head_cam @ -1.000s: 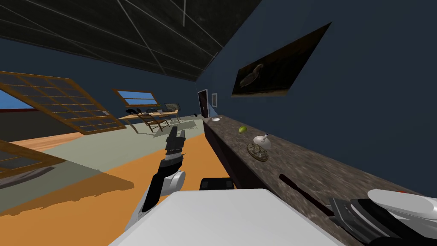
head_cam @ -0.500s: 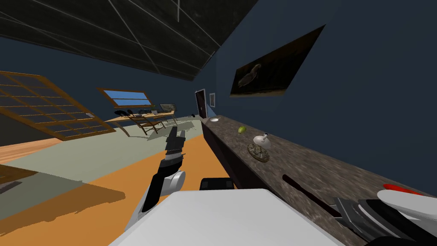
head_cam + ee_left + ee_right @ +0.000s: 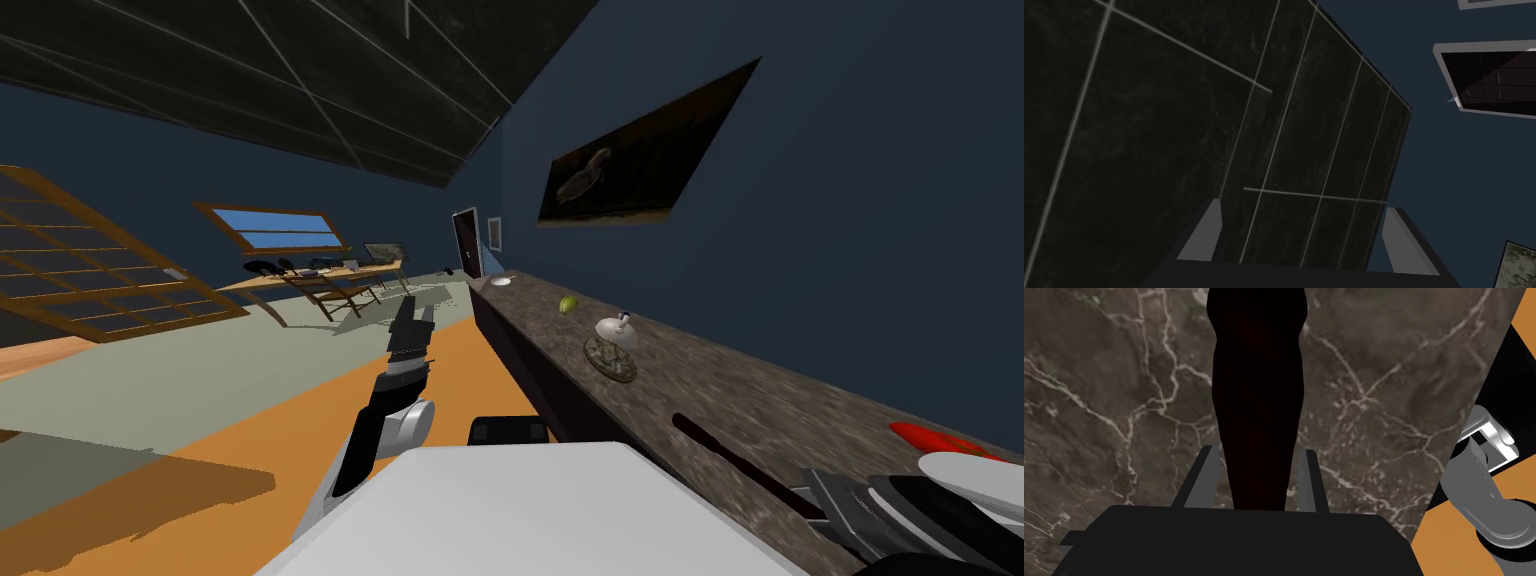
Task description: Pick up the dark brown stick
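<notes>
The dark brown stick (image 3: pixel 735 460) stretches along the marbled brown counter (image 3: pixel 700 380) at my right, its near end inside my right gripper (image 3: pixel 812 492). In the right wrist view the stick (image 3: pixel 1256 388) runs straight out between the two fingers, with a little of the counter showing between each finger and the stick, so I cannot tell whether the right gripper (image 3: pixel 1258 453) is shut on it. I cannot tell whether the stick touches the counter. My left gripper (image 3: pixel 412 312) is held out in front of my chest over the orange floor, open and empty (image 3: pixel 1301 210).
Further along the counter lie a round patterned dish (image 3: pixel 610 360), a white domed thing (image 3: pixel 616 330), a green fruit (image 3: pixel 568 303) and a small white plate (image 3: pixel 502 281). A red thing (image 3: pixel 930 438) lies beside my right arm. The dark blue wall runs right behind the counter.
My right gripper has drawn back to the right along the counter and the stick has come with it. The head view has also swung a little.
</notes>
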You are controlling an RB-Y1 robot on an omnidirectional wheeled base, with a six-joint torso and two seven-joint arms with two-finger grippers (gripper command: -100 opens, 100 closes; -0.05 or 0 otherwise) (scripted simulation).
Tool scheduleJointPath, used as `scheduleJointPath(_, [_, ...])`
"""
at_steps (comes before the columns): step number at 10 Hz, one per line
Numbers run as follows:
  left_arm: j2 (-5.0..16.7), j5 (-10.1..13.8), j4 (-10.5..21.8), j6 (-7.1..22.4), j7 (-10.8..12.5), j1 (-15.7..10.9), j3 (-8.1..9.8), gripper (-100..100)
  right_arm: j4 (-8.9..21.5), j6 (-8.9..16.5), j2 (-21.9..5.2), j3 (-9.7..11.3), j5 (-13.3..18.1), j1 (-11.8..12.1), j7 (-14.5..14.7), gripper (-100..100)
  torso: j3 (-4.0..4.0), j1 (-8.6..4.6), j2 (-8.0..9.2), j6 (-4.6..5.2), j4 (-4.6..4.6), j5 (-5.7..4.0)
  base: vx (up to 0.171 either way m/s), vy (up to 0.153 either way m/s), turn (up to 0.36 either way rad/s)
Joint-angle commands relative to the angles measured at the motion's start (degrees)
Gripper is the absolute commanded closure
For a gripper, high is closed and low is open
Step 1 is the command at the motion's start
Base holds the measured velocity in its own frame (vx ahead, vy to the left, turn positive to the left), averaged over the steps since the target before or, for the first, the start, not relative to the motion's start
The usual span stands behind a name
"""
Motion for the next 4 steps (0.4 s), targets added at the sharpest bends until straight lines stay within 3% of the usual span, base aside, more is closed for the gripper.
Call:
scheduleJointPath(1, [0.00,0.00,0.00,0.00,0.00,0.00,0.00,0,2.86,-2.86,1.25,-0.71,0.56,-0.80,1.88,100,0.00,0.00,0.00,0.00,0.00,0.00,0.056,0.035,-0.103])
scheduleJointPath(3, [0.00,0.00,0.00,0.00,0.00,0.00,0.00,0,3.07,-2.65,1.15,-0.55,0.67,-0.91,1.53,100,0.00,0.01,0.00,-0.01,0.00,0.02,0.035,0.029,-0.030])
scheduleJointPath(4, [0.00,0.00,0.00,0.00,0.00,0.00,0.00,0,3.18,-2.81,1.18,-0.55,0.67,-0.90,1.61,0,0.04,-0.03,0.07,-0.04,0.02,0.02,0.000,0.000,0.000])
